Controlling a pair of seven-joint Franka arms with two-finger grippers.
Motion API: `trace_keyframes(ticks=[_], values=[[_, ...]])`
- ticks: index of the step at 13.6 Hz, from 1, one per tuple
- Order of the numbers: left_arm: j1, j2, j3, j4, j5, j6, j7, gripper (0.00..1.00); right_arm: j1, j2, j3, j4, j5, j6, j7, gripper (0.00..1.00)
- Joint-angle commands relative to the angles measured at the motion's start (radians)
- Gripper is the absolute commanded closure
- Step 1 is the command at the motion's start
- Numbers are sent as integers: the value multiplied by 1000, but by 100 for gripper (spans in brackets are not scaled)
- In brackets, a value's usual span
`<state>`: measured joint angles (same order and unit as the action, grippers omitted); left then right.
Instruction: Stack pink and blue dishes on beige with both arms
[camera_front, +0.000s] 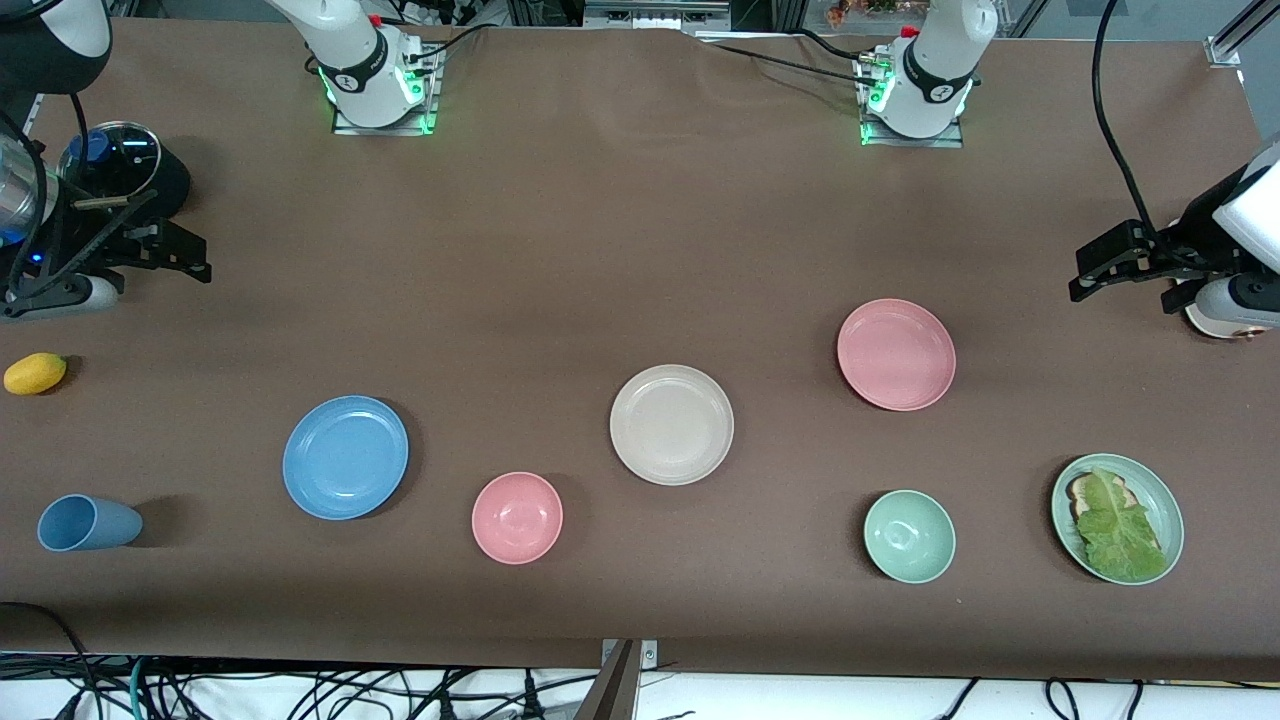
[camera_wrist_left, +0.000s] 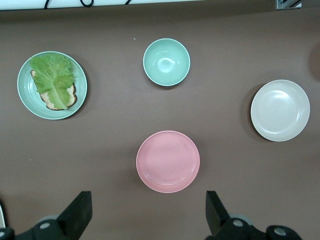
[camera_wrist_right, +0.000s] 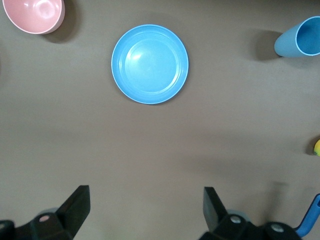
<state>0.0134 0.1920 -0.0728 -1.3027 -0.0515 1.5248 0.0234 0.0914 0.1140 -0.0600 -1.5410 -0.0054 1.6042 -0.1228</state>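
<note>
The green bowl (camera_front: 909, 536) and the pink bowl (camera_front: 517, 517) lie nearest the front camera, along with a blue cup (camera_front: 88, 523) on its side at the right arm's end and a green plate (camera_front: 1117, 518) bearing lettuce (camera_front: 1117, 525) on bread at the left arm's end. A little farther in sits the blue plate (camera_front: 345, 457), flat on the brown table (camera_front: 600, 250), nearer the front camera than the right gripper (camera_front: 185, 257) and apart from it. The beige plate (camera_front: 671, 424) rests mid-table, bare, between the two grippers and well apart from both. The pink plate (camera_front: 896, 354) lies farther still, toward the left arm's end, nearer the front camera than the left gripper (camera_front: 1100, 270). A yellow fruit (camera_front: 35, 373) sits close to the right gripper at the table's edge.

The left gripper hangs over the left arm's end of the table, fingers spread wide, holding nothing. The right gripper hangs over the right arm's end, fingers likewise spread and empty. In each wrist view the plate on that side sits between the finger lines, untouched.
</note>
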Motion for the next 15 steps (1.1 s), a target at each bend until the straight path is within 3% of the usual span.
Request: trace_keyframes(ticks=[1,15], values=[[0,-5,-1,-1,-4,-12,4,0,5,-10,-6,-1,-13,-1,-14,0],[0,0,-1,-3,-5,-12,6,0,8,-14,-6,32,-27,-1,-6,0]])
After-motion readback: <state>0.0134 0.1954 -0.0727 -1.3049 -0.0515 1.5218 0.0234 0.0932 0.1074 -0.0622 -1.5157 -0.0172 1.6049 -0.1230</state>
